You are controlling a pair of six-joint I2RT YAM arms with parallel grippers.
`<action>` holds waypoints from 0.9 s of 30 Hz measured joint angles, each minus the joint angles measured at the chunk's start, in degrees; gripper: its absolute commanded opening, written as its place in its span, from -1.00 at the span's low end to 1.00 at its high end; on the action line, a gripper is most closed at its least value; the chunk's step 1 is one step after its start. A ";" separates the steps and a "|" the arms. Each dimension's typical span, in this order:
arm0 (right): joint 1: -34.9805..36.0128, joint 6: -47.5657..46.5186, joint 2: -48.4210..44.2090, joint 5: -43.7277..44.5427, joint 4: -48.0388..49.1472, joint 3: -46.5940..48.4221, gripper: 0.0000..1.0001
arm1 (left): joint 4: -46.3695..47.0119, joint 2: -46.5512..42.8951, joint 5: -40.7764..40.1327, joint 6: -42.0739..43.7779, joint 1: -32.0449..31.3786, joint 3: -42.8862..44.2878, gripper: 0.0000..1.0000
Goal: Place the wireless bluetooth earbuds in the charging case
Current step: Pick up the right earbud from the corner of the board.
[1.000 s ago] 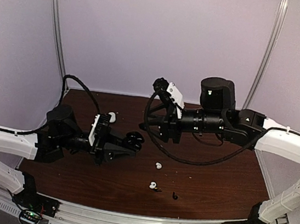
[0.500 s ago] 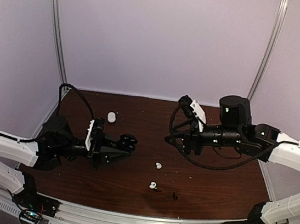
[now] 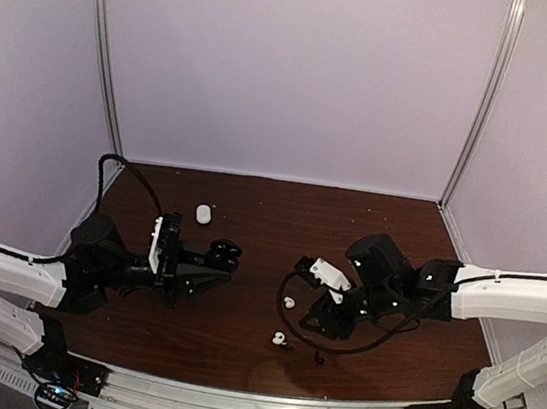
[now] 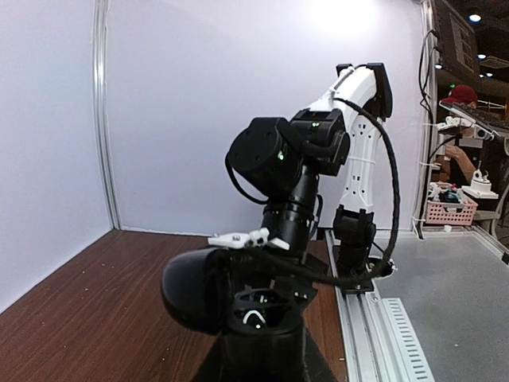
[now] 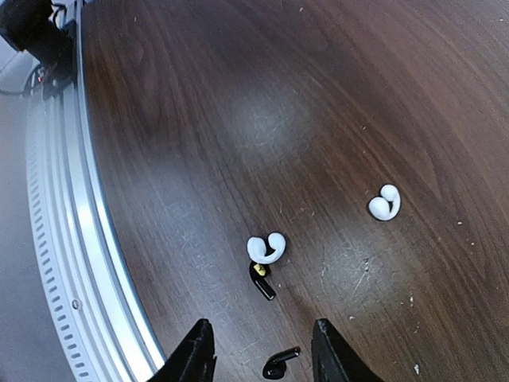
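Black charging case (image 4: pixel 238 296) held up off the table (image 5: pixel 238 95).
Left gripper (image 3: pixel 214 259) is clamped on the open case; right gripper (image 5: pixel 262 350), fingers apart, hangs low above two white earbuds (image 5: pixel 266 249) and the black earbuds (image 5: pixel 262 281) lying near the table's front edge.

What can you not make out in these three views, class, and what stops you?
- Black case interior: left wrist view, too dark to show whether a bud sits inside.
- Left pincer fingertips: left wrist view, hidden behind that case.
- White case: top view, too small to tell open from shut.
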 measured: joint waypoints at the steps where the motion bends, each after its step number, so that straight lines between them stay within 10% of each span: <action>1: 0.74 -0.44 1.68 0.61 -0.55 0.57 -0.15 | -0.02 -0.24 -0.11 0.00 0.02 -0.04 -0.86; 12: 5.03 -3.39 13.51 4.37 -5.62 6.91 -0.12 | -0.42 -1.90 -0.74 0.02 0.28 -0.76 -0.86; 27: 3.98 9.05 7.08 7.65 -7.91 -0.48 0.09 | -0.52 -2.16 -0.79 0.04 0.39 -0.76 -0.86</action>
